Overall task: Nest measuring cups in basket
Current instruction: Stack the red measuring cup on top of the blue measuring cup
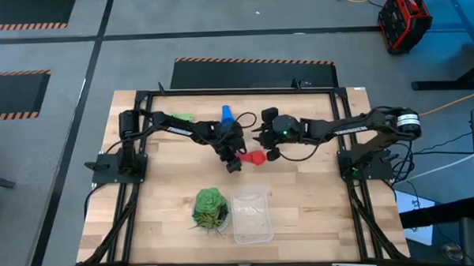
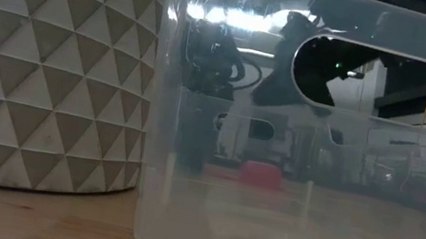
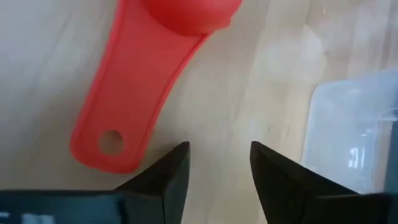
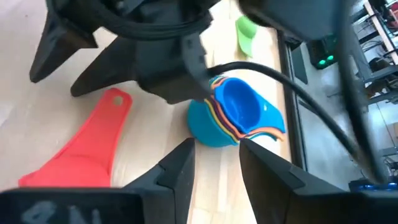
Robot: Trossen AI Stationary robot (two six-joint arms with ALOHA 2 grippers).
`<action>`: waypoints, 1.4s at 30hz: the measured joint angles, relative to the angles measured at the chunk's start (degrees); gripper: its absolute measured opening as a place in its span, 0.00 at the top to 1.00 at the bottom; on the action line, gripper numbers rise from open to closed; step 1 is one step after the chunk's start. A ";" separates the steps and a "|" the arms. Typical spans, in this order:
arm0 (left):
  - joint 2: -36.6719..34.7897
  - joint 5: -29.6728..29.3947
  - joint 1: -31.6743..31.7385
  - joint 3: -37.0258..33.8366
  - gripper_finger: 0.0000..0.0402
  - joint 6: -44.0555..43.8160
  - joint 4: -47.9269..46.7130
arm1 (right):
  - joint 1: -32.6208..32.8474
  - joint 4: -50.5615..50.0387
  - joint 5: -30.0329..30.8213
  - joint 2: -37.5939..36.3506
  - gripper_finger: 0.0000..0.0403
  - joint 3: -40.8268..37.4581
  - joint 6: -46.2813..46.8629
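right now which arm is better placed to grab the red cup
Left, probably. The left gripper hangs open just off the red cup's handle. The right gripper, also open, faces the nested blue stack, with the red cup off to its side.

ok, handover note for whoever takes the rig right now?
Left hand: open, empty, hovering by the red cup's handle.
Right hand: open, empty, mid-table beside the left.
Red cup lies loose on the table. A nested stack of cups sits behind the arms, and a green cup lies alone at the back.
Basket at the front holds nothing.
Done: partial nesting. Left: red, green, then stack into basket.
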 joint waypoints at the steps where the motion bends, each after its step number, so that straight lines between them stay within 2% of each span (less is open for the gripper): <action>1: 0.00 -0.23 -0.26 0.00 0.59 0.03 0.00 | 0.00 -0.43 0.02 -0.57 0.68 0.00 0.02; 8: -0.31 5.84 -0.78 0.00 0.60 0.91 0.55 | 0.00 -1.29 0.02 -2.27 0.68 0.00 0.03; 13: -1.62 5.16 -1.52 0.15 0.60 5.97 3.72 | -0.01 -3.30 0.07 -2.27 0.68 0.00 0.05; 20: -4.34 -1.06 -1.40 0.56 0.60 11.96 4.47 | -0.54 -4.80 0.14 -2.26 0.68 -0.07 0.06; 25: -4.28 -7.71 -1.46 0.70 0.60 17.88 3.66 | -1.16 -7.00 0.99 -2.25 0.68 -0.07 0.05; 29: -4.28 -15.18 -1.44 0.71 0.60 21.30 2.03 | -1.81 -9.48 6.02 -2.24 0.68 -0.07 0.07; 32: -4.28 -18.51 -1.42 0.72 0.60 22.77 2.08 | -2.50 -10.78 8.93 -2.23 0.68 -0.07 0.09; 36: -4.28 -20.12 -1.43 0.72 0.60 24.06 1.65 | -3.41 -10.88 9.03 -2.23 0.68 -0.07 0.07; 42: -4.27 -20.07 -1.44 0.70 0.58 24.14 1.03 | -4.35 -10.88 5.50 -2.23 0.68 -0.07 0.09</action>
